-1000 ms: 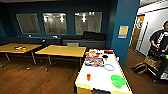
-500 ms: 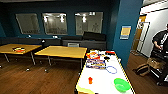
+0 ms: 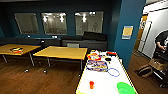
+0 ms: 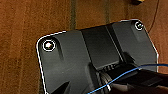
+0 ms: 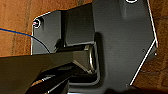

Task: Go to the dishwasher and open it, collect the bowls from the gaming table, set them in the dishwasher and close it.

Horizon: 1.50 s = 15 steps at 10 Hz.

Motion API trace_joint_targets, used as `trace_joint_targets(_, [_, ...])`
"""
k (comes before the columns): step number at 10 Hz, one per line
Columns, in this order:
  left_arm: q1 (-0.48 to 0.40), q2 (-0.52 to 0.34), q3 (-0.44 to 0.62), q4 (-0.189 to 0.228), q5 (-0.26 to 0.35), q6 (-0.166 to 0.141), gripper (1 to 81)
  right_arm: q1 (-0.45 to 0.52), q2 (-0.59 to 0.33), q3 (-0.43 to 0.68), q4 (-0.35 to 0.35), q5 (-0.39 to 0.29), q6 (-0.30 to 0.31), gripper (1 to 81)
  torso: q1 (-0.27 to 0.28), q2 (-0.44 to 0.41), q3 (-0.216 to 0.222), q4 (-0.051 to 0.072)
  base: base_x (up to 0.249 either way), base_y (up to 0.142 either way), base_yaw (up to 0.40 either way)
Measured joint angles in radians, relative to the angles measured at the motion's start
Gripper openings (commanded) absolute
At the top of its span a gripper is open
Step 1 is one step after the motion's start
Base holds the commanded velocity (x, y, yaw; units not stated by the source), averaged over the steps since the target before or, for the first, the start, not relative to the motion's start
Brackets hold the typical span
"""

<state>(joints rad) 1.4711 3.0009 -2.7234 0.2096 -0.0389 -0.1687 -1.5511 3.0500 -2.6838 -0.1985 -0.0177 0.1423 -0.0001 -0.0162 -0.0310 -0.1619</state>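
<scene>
Both wrists hang over wooden floor (image 4: 22, 37); cannot tell either tool's opening or hold

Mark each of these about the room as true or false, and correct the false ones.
1. A green bowl lies on the near end of the gaming table. True.
2. The blue ring hangs on the wall. False: it lies flat on the gaming table.
3. The two wooden tables stand left of the gaming table. True.
4. The floor is grey tile. False: it is brown wood.
5. A person stands at the right edge. True.
</scene>
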Motion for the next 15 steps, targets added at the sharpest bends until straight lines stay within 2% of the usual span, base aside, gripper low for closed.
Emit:
trace_joint_targets(6, [-0.008,0.002,0.000,0.000,0.000,0.000,81.1,0.008,0.000,0.000,0.000,0.001,0.000,81.1,0.001,0.000,0.000,0.000,0.124,0.000,0.000])
trace_joint_targets(15, [-0.002,0.008,-0.001,0.000,0.001,0.000,81.1,0.000,0.000,0.000,0.000,0.018,0.000,81.1,0.000,0.000,0.000,0.000,0.000,0.000,0.000])
